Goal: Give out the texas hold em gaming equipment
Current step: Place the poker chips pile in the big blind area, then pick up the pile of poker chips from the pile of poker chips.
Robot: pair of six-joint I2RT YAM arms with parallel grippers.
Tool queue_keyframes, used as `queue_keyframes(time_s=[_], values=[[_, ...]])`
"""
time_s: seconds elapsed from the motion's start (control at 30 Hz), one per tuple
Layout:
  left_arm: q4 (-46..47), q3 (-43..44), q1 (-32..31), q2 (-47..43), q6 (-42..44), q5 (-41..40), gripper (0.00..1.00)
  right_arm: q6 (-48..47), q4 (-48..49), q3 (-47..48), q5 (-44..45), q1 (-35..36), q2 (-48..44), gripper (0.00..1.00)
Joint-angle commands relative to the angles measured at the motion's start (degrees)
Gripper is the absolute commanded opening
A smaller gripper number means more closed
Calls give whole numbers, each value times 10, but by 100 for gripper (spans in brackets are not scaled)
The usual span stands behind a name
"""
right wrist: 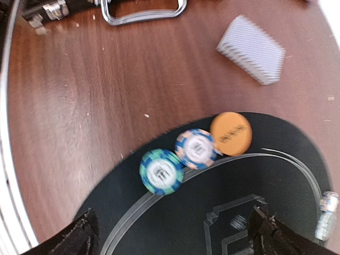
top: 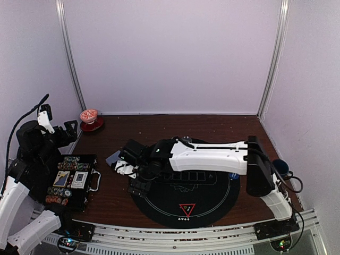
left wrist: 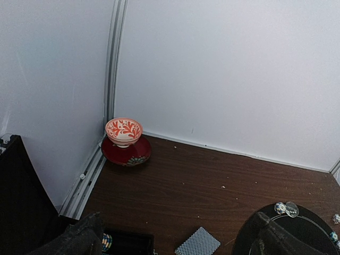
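The worktop is reddish-brown wood grain. The mat is black with pale grey lines. One chip has green and blue edge stripes, and a second chip has blue and peach ones; both have white centres. The button is orange. The cards have grey-blue latticed backs. The cup is white with red leaves.

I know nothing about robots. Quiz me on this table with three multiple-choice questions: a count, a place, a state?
1. On the black mat's edge, the touching row of round pieces ending in the orange button counts: A two; B three; C five.
2. The card deck lies: A on the mat; B on the bare wooden table; C in a gripper.
3. The right gripper is: A open, empty; B shut on a chip; C shut on the deck.
Answers: B, the button, a blue-striped chip, a green-striped chip; B, wood surrounds it; A, jaws apart, nothing between.
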Motion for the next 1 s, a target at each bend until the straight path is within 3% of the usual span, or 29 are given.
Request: queue_keyframes(time_s=[0.0, 0.17, 0.53, 0.97], values=[[30, -1, 5, -1, -5, 2, 98, -31, 12, -82, 26, -30, -138, 100], [29, -2, 5, -1, -5, 3, 98, -43, 27, -189, 42, -114, -251, 100], [30, -2, 6, -5, -6, 4, 98, -31, 63, -398, 16, -446, -404, 100], [29, -2, 6, -3, -5, 4, 98, -31, 116, -605, -12, -560, -468, 95]])
